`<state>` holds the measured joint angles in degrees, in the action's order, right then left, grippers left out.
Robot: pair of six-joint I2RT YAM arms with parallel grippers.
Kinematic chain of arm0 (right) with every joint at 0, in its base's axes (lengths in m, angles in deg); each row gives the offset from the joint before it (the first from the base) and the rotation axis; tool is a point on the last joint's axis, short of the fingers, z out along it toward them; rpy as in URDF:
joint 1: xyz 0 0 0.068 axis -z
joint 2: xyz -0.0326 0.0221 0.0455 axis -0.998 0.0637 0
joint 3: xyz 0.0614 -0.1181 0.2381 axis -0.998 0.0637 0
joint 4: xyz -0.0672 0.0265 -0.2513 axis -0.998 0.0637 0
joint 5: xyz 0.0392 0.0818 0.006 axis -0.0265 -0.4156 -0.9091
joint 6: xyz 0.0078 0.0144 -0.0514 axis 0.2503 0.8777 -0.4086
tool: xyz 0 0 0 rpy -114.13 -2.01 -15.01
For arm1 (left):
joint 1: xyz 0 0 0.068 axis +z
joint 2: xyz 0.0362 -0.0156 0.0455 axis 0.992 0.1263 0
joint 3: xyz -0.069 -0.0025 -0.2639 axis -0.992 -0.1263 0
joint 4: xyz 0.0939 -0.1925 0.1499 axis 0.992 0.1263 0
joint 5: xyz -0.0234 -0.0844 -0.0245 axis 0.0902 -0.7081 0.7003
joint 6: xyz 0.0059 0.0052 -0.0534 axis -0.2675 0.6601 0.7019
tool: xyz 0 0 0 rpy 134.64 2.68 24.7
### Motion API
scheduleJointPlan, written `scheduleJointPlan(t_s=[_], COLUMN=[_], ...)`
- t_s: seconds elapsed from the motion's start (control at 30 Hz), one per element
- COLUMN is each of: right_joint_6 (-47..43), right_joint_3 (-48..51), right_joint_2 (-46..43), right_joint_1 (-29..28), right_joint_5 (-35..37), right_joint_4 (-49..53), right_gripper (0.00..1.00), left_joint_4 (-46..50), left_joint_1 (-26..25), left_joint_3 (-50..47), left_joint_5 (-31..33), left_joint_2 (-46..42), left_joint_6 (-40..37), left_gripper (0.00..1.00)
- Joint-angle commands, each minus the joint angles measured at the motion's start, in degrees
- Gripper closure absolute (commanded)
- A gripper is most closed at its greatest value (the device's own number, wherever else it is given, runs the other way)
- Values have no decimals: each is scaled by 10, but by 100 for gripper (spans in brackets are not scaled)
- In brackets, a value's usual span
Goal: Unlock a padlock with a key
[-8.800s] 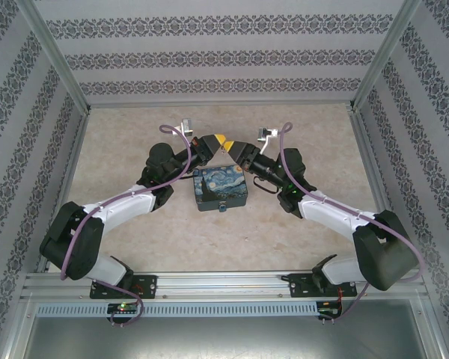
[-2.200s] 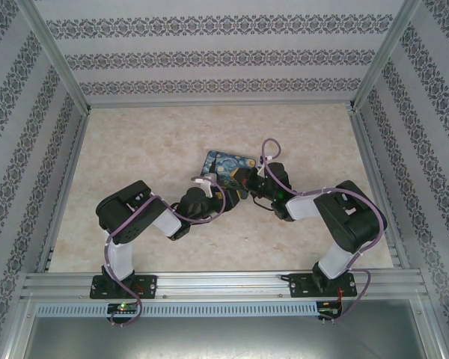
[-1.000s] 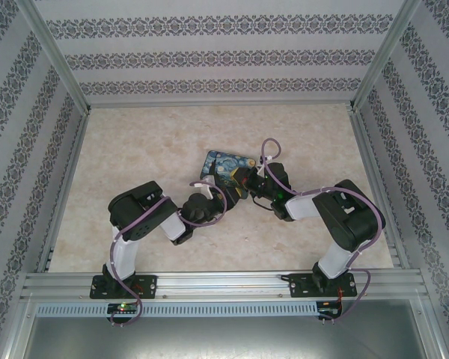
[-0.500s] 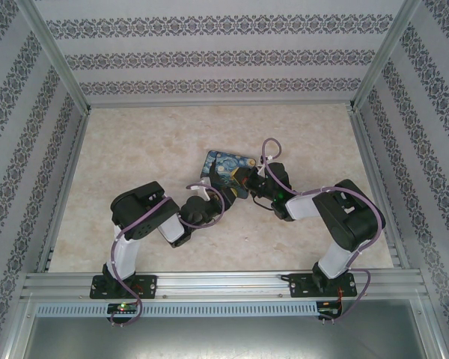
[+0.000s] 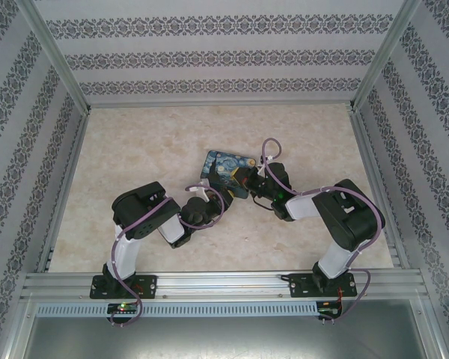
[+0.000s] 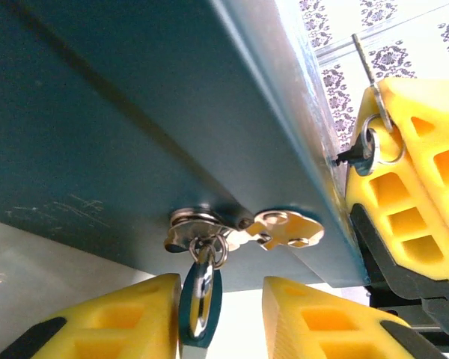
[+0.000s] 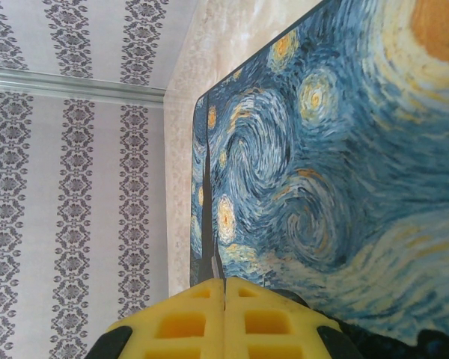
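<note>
**Item: padlock [image 6: 188, 224], with key [image 6: 286, 229].** Small teal lock hanging from the silver latch at the lower edge of the teal side wall of the painted box [image 5: 223, 170]. The box stands mid-table [image 5: 135, 149], between the two arms. The latch's flat metal plate lies to the right of the lock body in the left wrist view, long axis along the wall and crosswise to the jaw gap. A split ring hangs from the latch and carries the lock, seen edge-on.

**Left gripper [image 6: 226, 290].** Directly below the latch and the nearer of the two. Its jaws stand at a narrow gap, with the lock hanging inside it, just beside the left finger [image 6: 135, 318]. Nothing looks pinched. The latch plate sits above the gap, slightly toward the other finger.

**Right gripper [image 7: 224, 288].** Fully closed at the box's rim beside the swirl-print lid (what it pinches, if anything, cannot be told).

**Judgement.** The next move appears to turn on closing across the lock rather than the latch plate.
</note>
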<state>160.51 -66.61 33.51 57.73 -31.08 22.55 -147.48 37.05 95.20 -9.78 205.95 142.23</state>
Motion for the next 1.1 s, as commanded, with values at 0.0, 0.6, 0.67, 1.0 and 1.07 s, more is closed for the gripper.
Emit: scheduleJointPlan(t_s=[0.0, 0.6, 0.67, 1.0, 1.07], right_joint_6=[-3, -10, -19, -28, -22], right_joint_3=[22, 14, 17, 94, 117], right_joint_2=[28, -6, -36, -202, -227], right_joint_1=[2, 17, 17, 15, 14], right_joint_5=[9, -15, -17, -31, -31], right_joint_4=[66, 72, 82, 140, 142], right_gripper=[100, 100, 100, 100, 100], left_joint_4=[17, 27, 31, 87, 98], left_joint_1=[-7, -6, -6, 3, 5], left_joint_3=[-5, 0, -2, -10, -13], left_joint_5=[4, 1, 3, 6, 5], left_joint_2=[15, 18, 15, -38, -49], left_joint_6=[5, 21, 28, 50, 52], left_gripper=[68, 99, 100, 100, 100])
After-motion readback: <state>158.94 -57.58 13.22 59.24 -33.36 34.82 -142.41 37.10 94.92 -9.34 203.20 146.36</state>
